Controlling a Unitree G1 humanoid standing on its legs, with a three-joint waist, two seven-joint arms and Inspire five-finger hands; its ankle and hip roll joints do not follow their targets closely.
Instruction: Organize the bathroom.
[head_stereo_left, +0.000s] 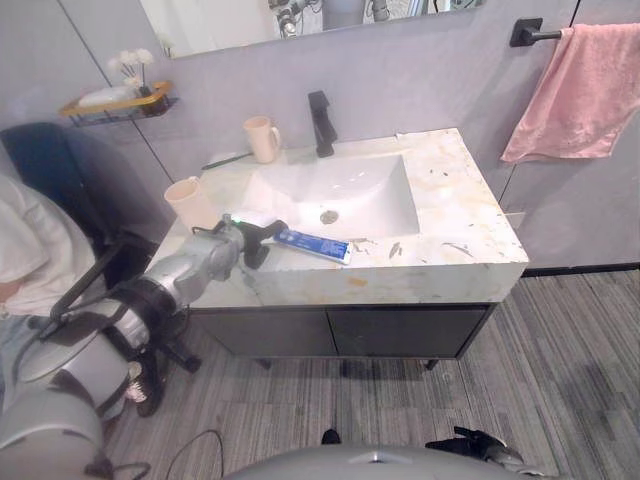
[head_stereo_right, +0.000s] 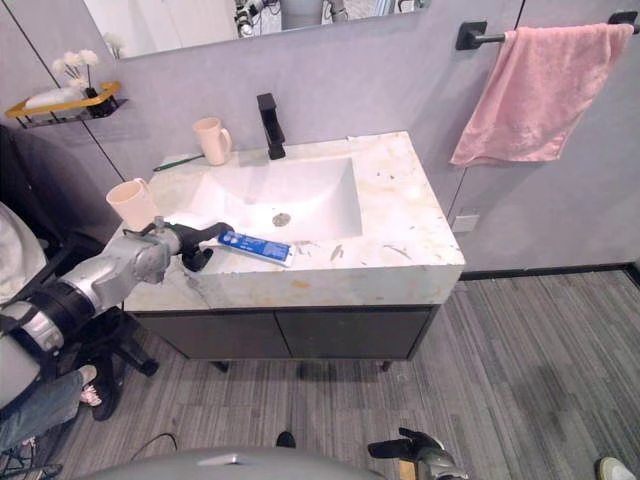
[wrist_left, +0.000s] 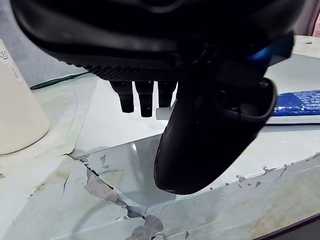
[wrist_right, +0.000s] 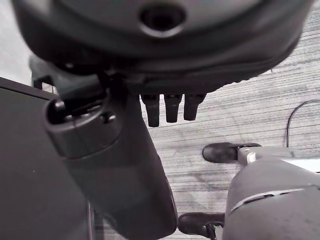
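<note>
head stereo pair high over the vanity (head_stereo_left: 470, 250); wrist cameras close along each hand

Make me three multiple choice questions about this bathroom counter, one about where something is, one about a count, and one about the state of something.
1. Where does the toothpaste tube lie?
A. In the basin
B. On the counter's front edge, before the sink
C. On the wall shelf

2. How many cups stand on the counter?
A. One
B. Two
C. Four

3. What is the left robot hand doing?
A. Reaching at the tube's end, fingers straight
B. Wrapped round a cup
C. Pulling the towel

Answers:
1. B: the blue tube lies between the basin and the counter's front rim.
2. B: one cup stands at the left edge, another cup beside the black faucet.
3. A: the left wrist view shows straight fingers near the tube, not curled round it.
</note>
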